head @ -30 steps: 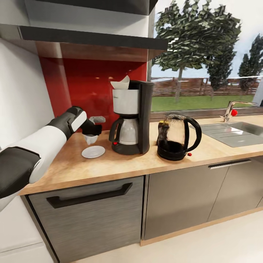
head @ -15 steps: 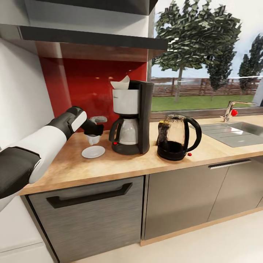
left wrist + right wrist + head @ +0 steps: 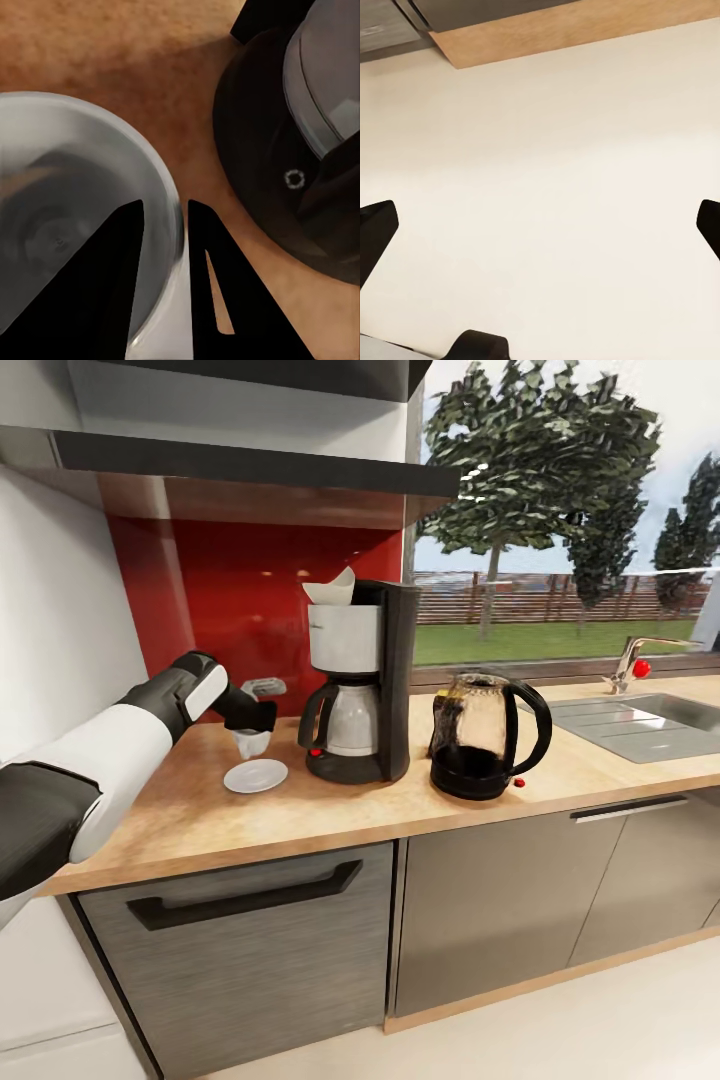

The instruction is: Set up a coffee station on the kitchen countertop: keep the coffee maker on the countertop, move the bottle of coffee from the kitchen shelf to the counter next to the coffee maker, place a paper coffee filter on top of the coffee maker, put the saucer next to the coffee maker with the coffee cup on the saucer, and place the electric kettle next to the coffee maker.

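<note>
Countertop (image 3: 300,815) carries everything: maker (image 3: 360,680) at the back with the filter (image 3: 332,590) perched on its top, kettle (image 3: 488,738) just beside it toward the sink, a jar with a yellow lid (image 3: 444,732) showing through the kettle's glass, and saucer (image 3: 255,775) on the maker's other side. Smallest is the cup (image 3: 249,741), hanging just above the saucer in the left gripper (image 3: 252,722).

By my judgement the cup is light, rigid, glossy and brittle, so the rim wall is a fair hold, but it could slip or chip if dropped rather than set down.

From the head, the cup's height over the saucer reads well. From the wrist, the grip itself shows: left gripper (image 3: 166,281) has one finger inside the cup (image 3: 67,202) and one outside, pinching its wall, with the maker's base (image 3: 277,150) close by. Right gripper (image 3: 540,225) hangs over floor (image 3: 555,165), fingers wide apart, holding nothing.
</note>
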You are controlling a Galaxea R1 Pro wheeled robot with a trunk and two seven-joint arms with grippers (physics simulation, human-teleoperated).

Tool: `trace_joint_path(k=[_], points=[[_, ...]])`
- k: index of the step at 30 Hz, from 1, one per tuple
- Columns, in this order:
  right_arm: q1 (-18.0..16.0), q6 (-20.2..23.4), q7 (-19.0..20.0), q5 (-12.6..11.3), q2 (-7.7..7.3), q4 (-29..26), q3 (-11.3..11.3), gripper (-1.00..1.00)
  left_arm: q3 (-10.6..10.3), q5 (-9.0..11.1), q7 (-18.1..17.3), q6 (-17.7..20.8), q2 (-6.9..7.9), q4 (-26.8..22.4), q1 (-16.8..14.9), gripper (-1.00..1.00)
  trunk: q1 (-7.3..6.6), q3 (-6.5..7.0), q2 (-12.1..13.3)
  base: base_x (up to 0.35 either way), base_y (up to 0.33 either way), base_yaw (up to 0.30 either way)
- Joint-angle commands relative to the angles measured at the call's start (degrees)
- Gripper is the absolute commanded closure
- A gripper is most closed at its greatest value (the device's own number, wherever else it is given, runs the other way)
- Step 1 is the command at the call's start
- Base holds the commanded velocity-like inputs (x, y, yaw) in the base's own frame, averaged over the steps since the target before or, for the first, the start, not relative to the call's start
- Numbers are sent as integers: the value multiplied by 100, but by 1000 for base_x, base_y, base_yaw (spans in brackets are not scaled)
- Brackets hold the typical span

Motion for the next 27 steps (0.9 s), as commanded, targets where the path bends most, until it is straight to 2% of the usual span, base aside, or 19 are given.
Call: trace_joint_path(k=[1, 8, 27], points=[[-7, -22, 29, -49, 2, 14, 47, -100, -28, -48, -64, 43, 5, 0, -4, 100, -1, -6, -3, 0, 0, 0], [-7, -22, 29, -49, 2, 14, 47, -100, -53, -49, -71, 68, 5, 298, -4, 100, -1, -6, -3, 0, 0, 0], [-7, -22, 37, -49, 2, 14, 47, -100, -34, -46, -79, 76, -4, 335, -4, 100, -1, -9, -3, 0, 0, 0]])
